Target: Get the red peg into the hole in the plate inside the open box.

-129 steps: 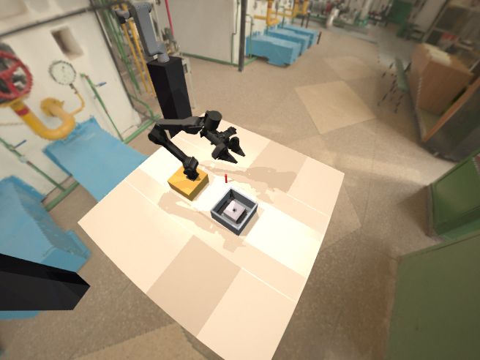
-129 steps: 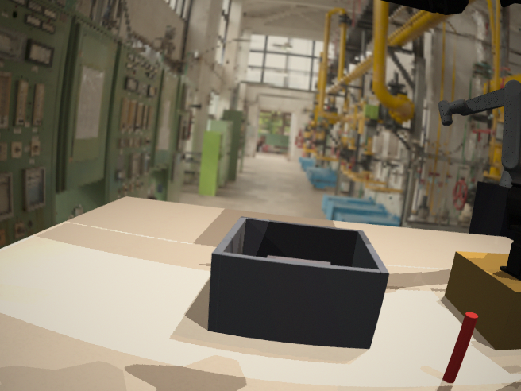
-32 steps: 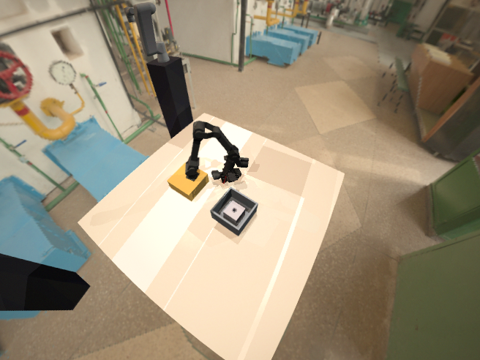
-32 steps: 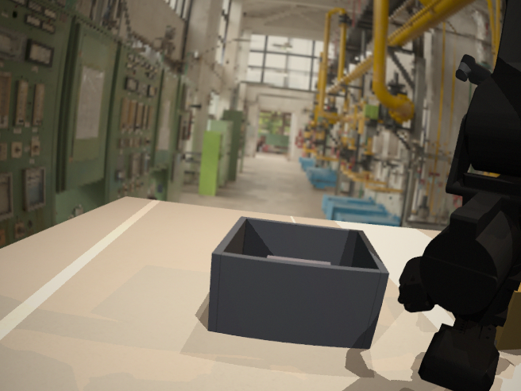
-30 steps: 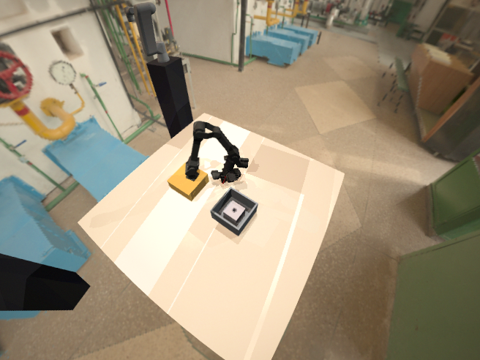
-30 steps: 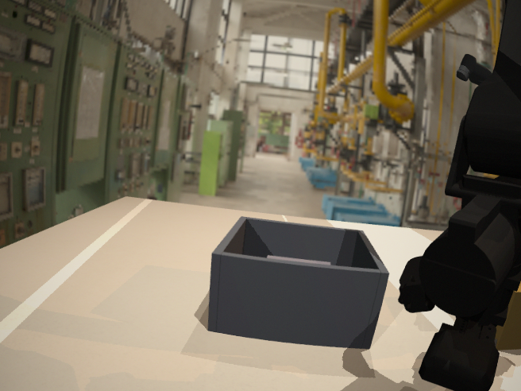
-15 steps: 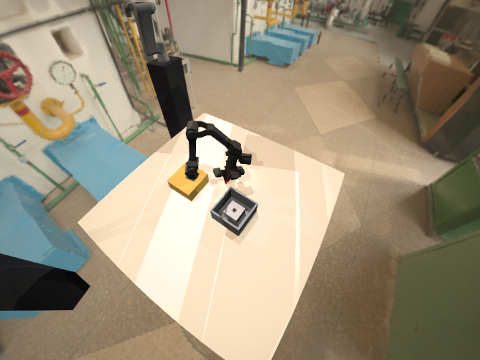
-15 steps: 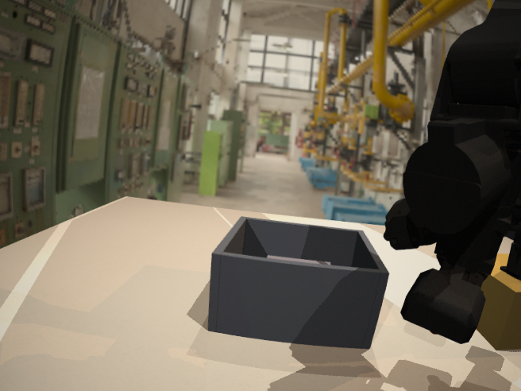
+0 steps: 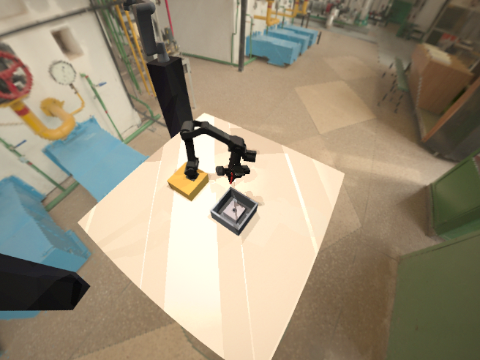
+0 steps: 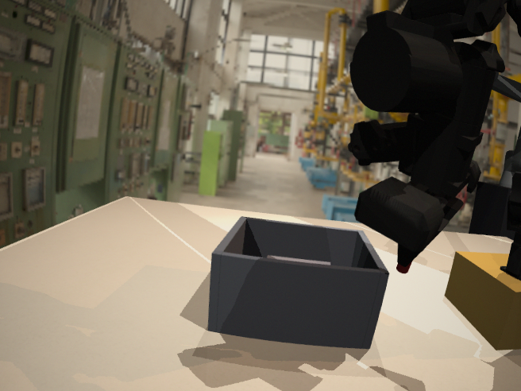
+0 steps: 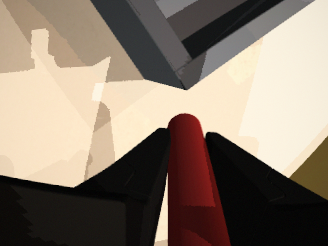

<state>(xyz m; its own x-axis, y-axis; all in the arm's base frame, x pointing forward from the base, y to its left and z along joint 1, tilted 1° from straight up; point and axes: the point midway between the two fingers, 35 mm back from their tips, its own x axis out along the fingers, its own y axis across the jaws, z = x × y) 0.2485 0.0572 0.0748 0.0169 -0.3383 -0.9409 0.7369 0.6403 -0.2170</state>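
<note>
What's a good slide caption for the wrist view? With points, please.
Red peg (image 9: 231,178) (image 10: 403,268) (image 11: 187,165) held between black jaws, one corner of the dark box (image 9: 223,225) (image 10: 294,303) (image 11: 150,55) beyond.

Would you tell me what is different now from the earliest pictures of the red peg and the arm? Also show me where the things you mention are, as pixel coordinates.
The red peg (image 9: 231,178) (image 10: 403,268) (image 11: 189,165), which stood alone on the table, is now held between the fingers and lifted. The arm has reached down from above and carries it beside the open box (image 9: 248,214) (image 10: 294,300) (image 11: 157,57). The box and the yellow block (image 9: 189,189) (image 10: 473,294) stayed put.
</note>
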